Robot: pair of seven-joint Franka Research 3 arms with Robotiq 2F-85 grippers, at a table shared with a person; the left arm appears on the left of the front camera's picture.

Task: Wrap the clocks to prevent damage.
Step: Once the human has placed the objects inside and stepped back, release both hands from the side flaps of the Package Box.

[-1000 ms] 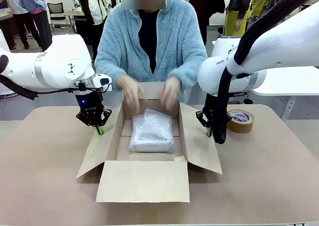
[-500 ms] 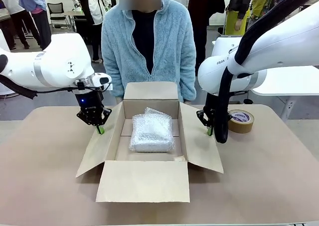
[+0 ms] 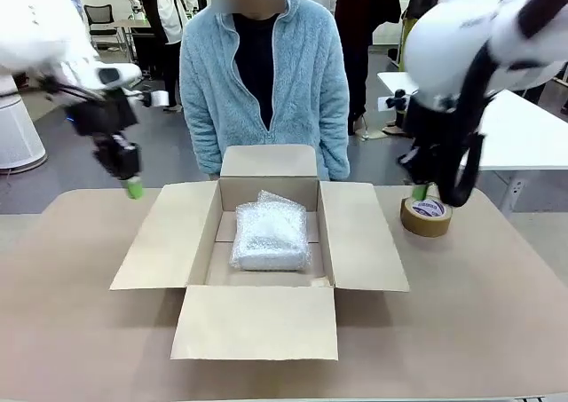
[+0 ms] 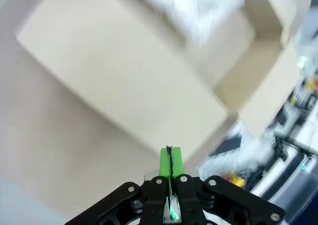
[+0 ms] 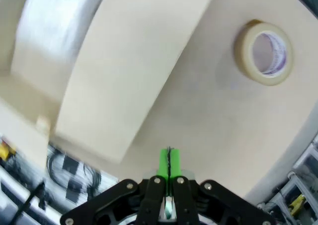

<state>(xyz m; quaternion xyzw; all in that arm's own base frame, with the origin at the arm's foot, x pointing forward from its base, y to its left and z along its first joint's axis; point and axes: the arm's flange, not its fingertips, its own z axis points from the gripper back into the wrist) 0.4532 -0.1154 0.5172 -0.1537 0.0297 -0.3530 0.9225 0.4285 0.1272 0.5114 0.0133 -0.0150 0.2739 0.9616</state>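
Blurred frontally beside the cardboard box [image 3: 257, 327], left gripper [image 4: 170, 158] and right gripper [image 5: 169, 158] appeared pinched together, empty, in wrist views.

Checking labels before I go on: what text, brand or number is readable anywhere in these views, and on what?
Nothing can be quoted.
Purple print on the inner core of the brown tape roll: too small in the front view and too blurred in the right wrist view to read.
Flaps and walls of the open brown cardboard box: no print visible.
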